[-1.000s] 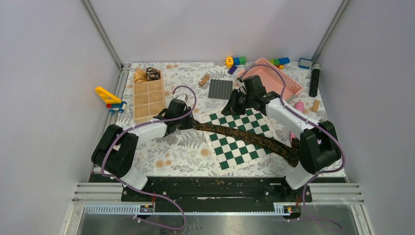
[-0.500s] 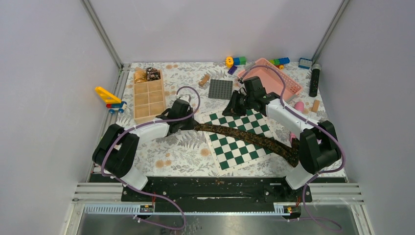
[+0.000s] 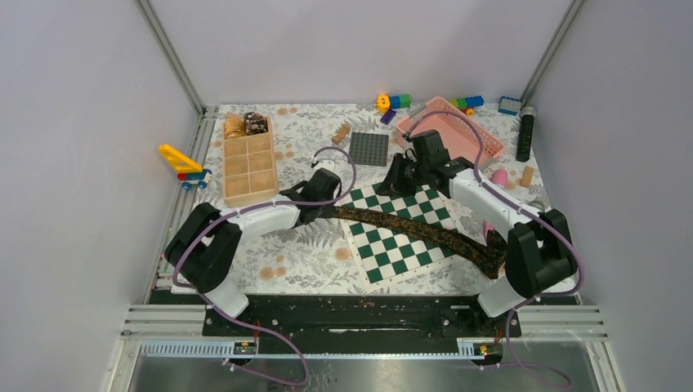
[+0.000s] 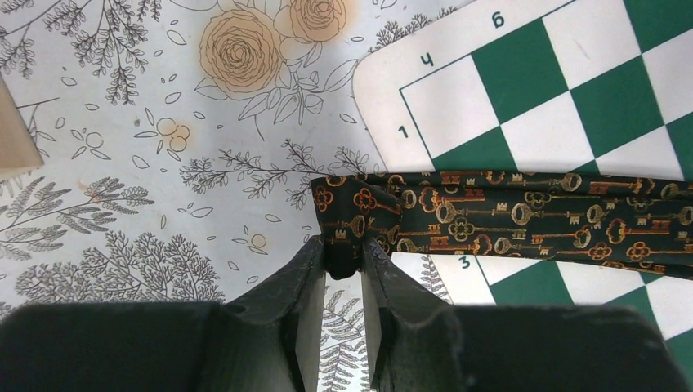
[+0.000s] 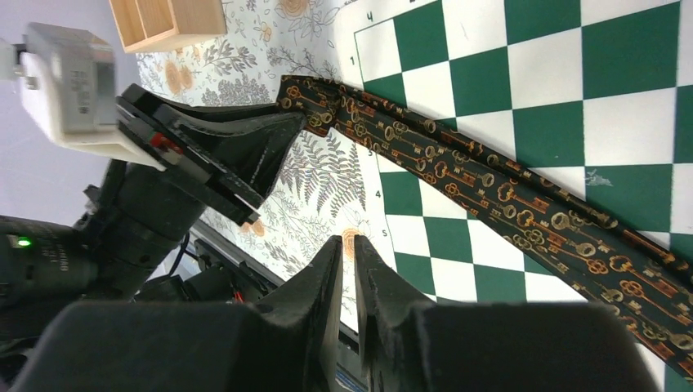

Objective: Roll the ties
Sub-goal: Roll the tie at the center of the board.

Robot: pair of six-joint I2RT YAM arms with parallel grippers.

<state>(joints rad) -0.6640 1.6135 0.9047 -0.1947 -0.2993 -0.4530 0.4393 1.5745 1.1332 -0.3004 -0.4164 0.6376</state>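
Observation:
One tie point(image 3: 425, 233), dark with golden keys, lies unrolled slantwise across the green-and-white chessboard point(image 3: 391, 260). Its narrow end reaches the floral table at the left, and its wide end lies by the right arm's base. My left gripper point(image 4: 343, 255) is shut on that narrow end of the tie point(image 4: 507, 216), and dark cloth bunches between its fingers. My right gripper point(image 5: 349, 245) hovers over the board's far edge, its jaws nearly touching with nothing between them. It is apart from the tie point(image 5: 490, 192). Two small coils, one golden point(image 3: 234, 124) and one dark point(image 3: 256, 123), sit at the wooden tray's far end.
The wooden compartment tray point(image 3: 249, 167) stands at the left. A pink basket point(image 3: 458, 135) and a grey baseplate point(image 3: 368, 149) lie behind the board. A black cylinder point(image 3: 525, 135) lies at the far right, toy blocks point(image 3: 396, 101) along the back, and a yellow toy point(image 3: 181, 163) beyond the tray.
My left gripper has stayed near the board's corner. Its jaws have narrowed onto the tie's narrow end. The right arm has barely shifted.

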